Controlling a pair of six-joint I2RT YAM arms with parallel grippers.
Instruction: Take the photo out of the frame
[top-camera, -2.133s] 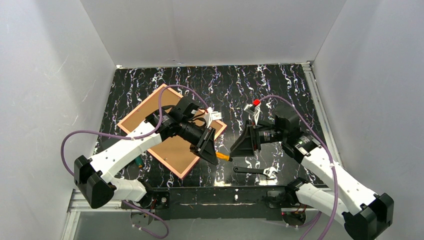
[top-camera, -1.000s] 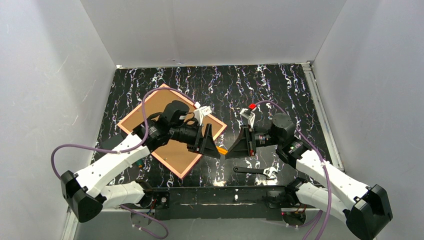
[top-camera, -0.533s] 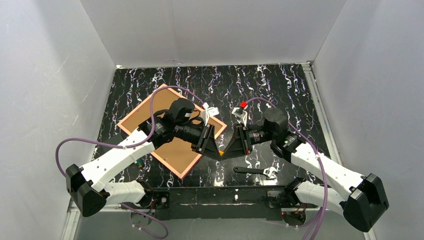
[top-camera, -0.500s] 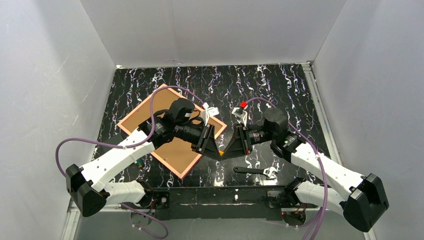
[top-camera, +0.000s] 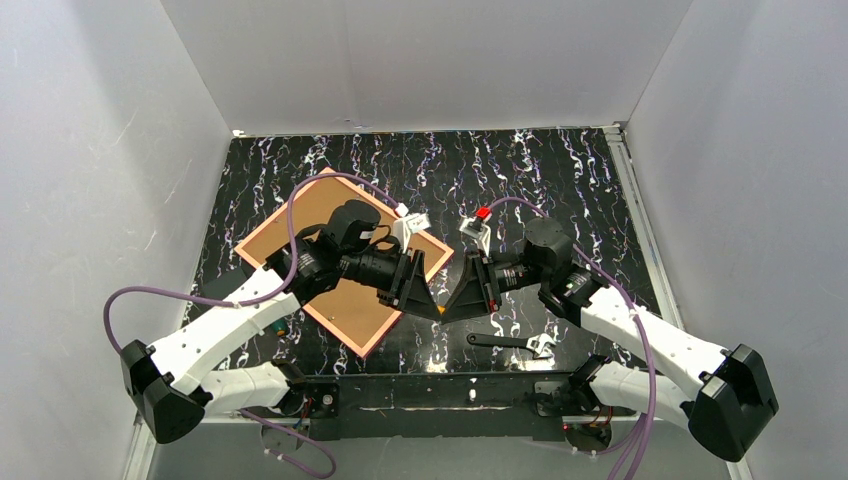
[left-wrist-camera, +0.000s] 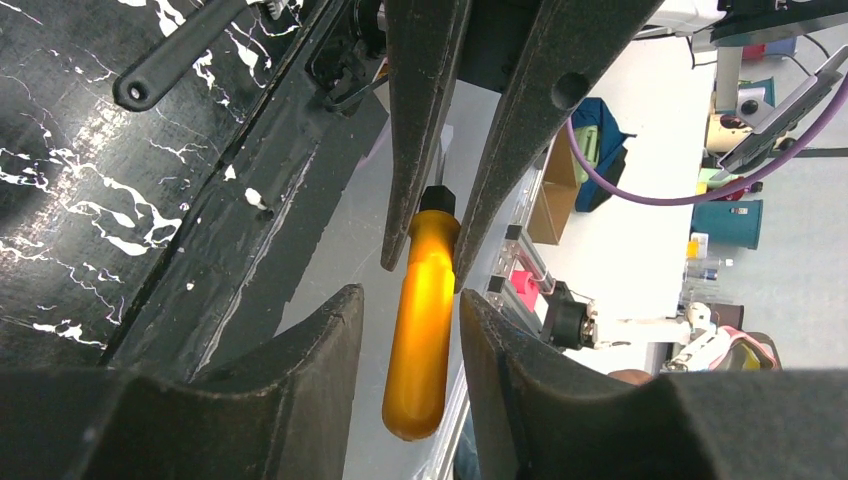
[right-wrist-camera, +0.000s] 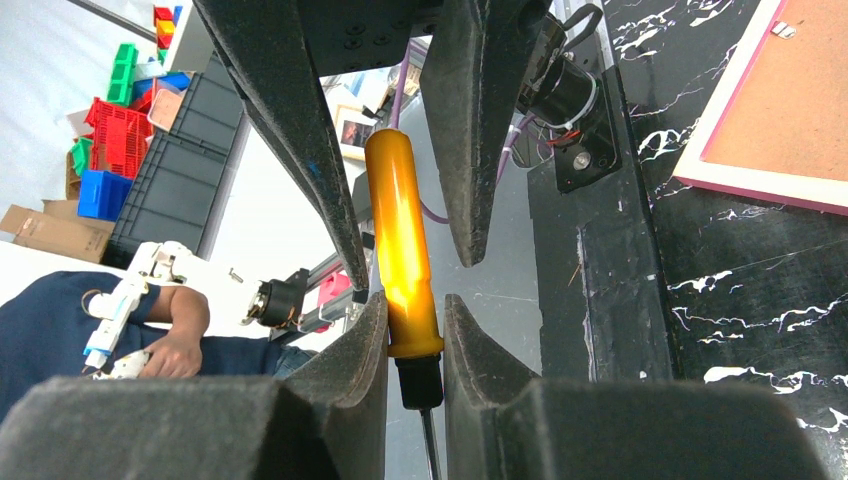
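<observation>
The frame lies back-up on the left of the table, a pink-red border round a brown board; its corner shows in the right wrist view. The photo is hidden. Both grippers meet tip to tip in the air near the table's front middle. My right gripper is shut on an orange-handled screwdriver, pinching the handle just above its black collar. My left gripper is open, its jaws flanking the handle's butt end with a gap on each side.
A black adjustable wrench lies on the table in front of the right arm, also seen in the left wrist view. A small orange-and-teal item lies beside the left arm. White walls enclose the table.
My right arm has swung left until its fingertips meet the left gripper's. The orange handle that showed between them a second ago is now mostly covered from above.
</observation>
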